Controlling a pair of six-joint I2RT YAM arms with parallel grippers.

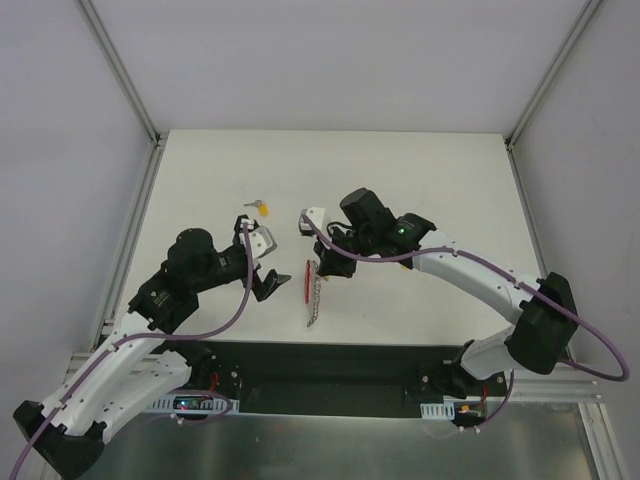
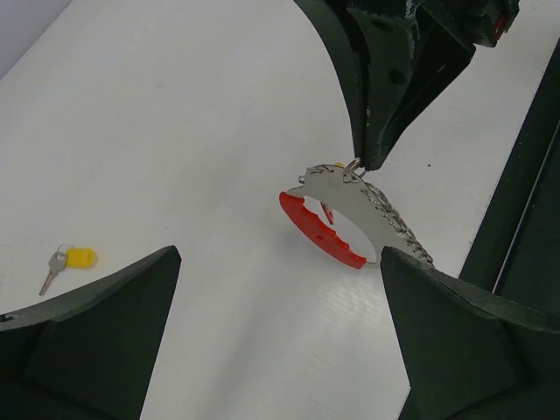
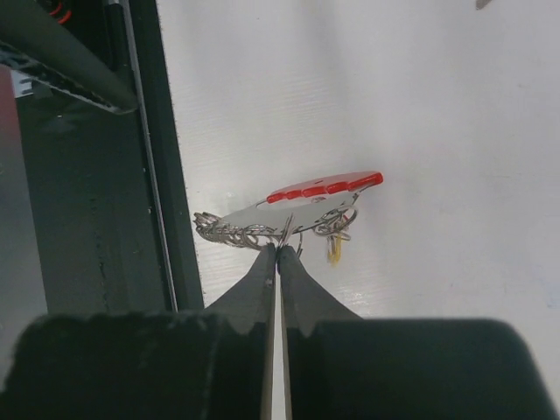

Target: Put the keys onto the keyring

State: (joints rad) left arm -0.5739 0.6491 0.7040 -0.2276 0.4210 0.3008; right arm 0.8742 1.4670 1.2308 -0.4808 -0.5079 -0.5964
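ARM AND GRIPPER APPEARANCE

Left arm (image 1: 140,360) and right arm (image 1: 470,272): white tubular links joined by black joint housings. A purple cable (image 1: 247,265) runs externally along each arm. A white camera block (image 1: 262,238) sits at each wrist. A green status light (image 1: 401,230) shows on the right wrist housing. Left gripper (image 2: 280,341) and right gripper (image 3: 277,249) carry matte black, wedge-shaped fingers (image 2: 96,332).

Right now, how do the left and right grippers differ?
The left gripper has its jaws wide open; the right gripper has them shut. The left gripper holds nothing; the right gripper pinches the keyring at its metal edge. The left gripper faces the keyring's red side, apart from it; the right gripper touches it. Shared: both sit close to the keyring.
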